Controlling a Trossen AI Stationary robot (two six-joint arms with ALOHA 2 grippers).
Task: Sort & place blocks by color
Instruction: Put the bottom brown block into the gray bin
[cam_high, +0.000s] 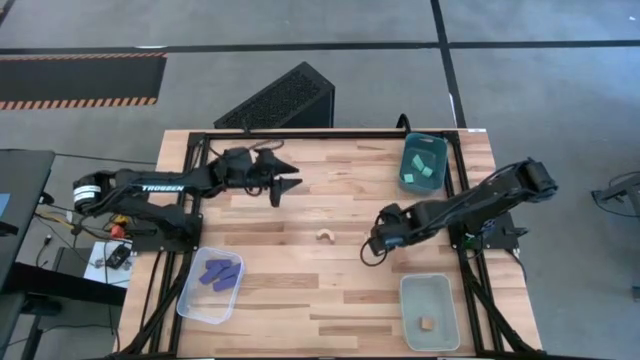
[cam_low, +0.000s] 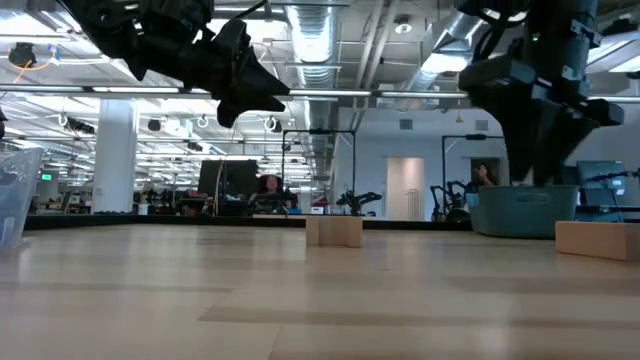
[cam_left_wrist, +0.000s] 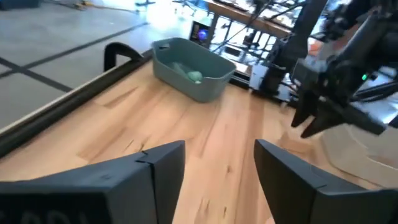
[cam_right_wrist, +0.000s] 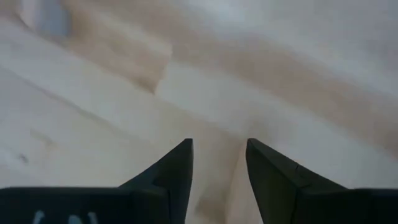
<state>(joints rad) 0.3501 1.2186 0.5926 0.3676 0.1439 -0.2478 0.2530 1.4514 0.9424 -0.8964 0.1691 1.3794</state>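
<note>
Left hand (cam_high: 283, 187): up over the far-left part of the bench (cam_high: 300, 300), off the wood; fingers (cam_left_wrist: 155, 171) apart w/ a clear gap, nothing between them. Shows top left in the low view (cam_low: 245, 85), well above the surface.
Right hand (cam_high: 376, 246): low over the bench mid-right, pointing down at bare wood; fingers (cam_right_wrist: 174, 171) parted a bit, gap empty, gripping nothing. In the low view it hangs at right (cam_low: 535, 140), in front of the teal bin.
Tan arch block (cam_high: 326, 236): alone on open wood near bench centre, left of the right hand, apart from it, not touching. Low view shows it lying on its side (cam_low: 334, 231).
Blue-purple blocks (cam_high: 220, 275): several, piled in the clear bin (cam_high: 193, 305) at near-left edge.
Teal blocks (cam_high: 420, 172): in the teal bin (cam_high: 441, 148) at far-right corner; exact count can't tell. Left wrist view shows the bin (cam_left_wrist: 186, 78) w/ a pale teal piece inside (cam_left_wrist: 194, 76).
Tan block (cam_high: 427, 323): one small piece in the clear bin (cam_high: 408, 320) at near-right edge.
Other tan piece (cam_low: 597, 240): sits on the wood at the right edge of the low view; which block it is, can't tell.
</note>
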